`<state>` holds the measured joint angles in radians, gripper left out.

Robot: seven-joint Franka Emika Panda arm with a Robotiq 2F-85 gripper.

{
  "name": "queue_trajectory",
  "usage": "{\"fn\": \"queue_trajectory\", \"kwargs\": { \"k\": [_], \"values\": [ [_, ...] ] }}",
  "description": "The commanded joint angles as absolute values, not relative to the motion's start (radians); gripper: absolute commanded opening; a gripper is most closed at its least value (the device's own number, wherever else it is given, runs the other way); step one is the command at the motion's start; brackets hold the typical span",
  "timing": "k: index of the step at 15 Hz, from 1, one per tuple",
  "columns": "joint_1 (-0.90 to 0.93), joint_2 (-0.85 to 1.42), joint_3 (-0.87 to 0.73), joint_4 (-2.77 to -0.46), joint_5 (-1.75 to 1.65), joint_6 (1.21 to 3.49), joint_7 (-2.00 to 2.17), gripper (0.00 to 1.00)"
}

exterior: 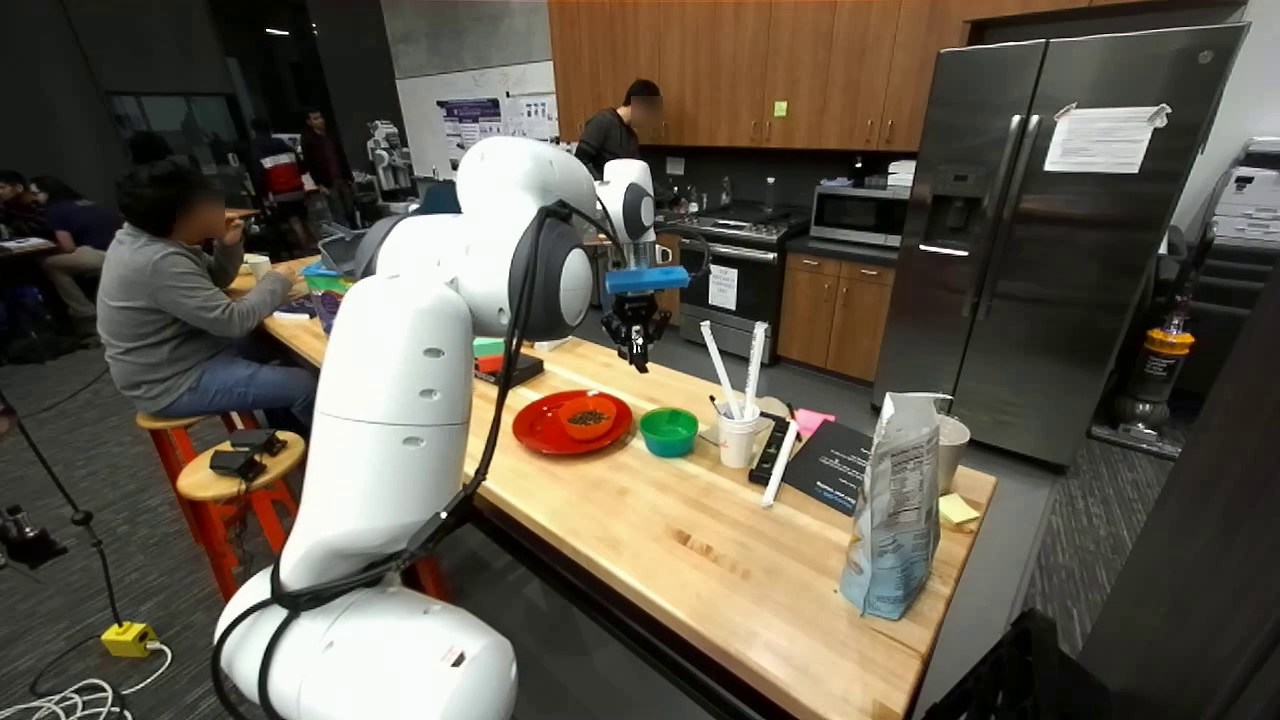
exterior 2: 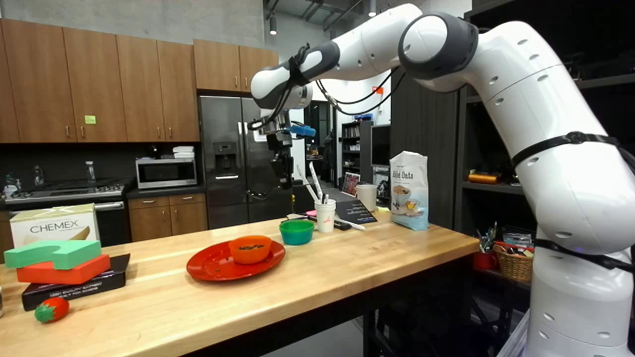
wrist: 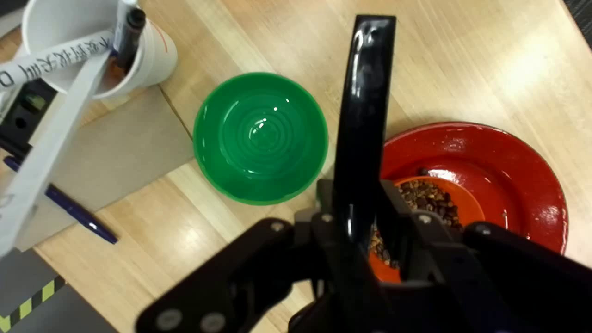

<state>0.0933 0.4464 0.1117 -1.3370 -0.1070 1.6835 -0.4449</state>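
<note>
One glossy black handle (wrist: 365,106), likely a utensil's, is hanging above the table (wrist: 471,55), one end hidden from me. I'm judging it light, stiff and rather slippery, hardly fragile, so I'm favouring a squeeze from both sides. My gripper (wrist: 355,199) is doing that, its jaws standing only the handle's width apart, pinching it, while the green bowl (wrist: 261,138) and red plate (wrist: 532,189) are lying below.

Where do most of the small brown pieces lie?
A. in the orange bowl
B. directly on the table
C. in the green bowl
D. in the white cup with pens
A: the wrist view shows the brown pieces gathered in the orange bowl, which sits on the red plate.
</note>
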Motion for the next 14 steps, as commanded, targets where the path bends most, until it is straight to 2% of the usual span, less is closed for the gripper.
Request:
{"fn": "queue_trajectory", "kwargs": {
  "k": [1, 7, 14],
  "values": [
    [0.082, 0.526, 0.132, -1.215, -0.061, 1.632, -0.485, 0.06],
    [0.096, 0.547, 0.127, -1.179, -0.083, 1.603, -0.465, 0.06],
    [0.086, 0.405, 0.122, -1.415, -0.101, 1.717, -0.464, 0.06]
  ]
}}
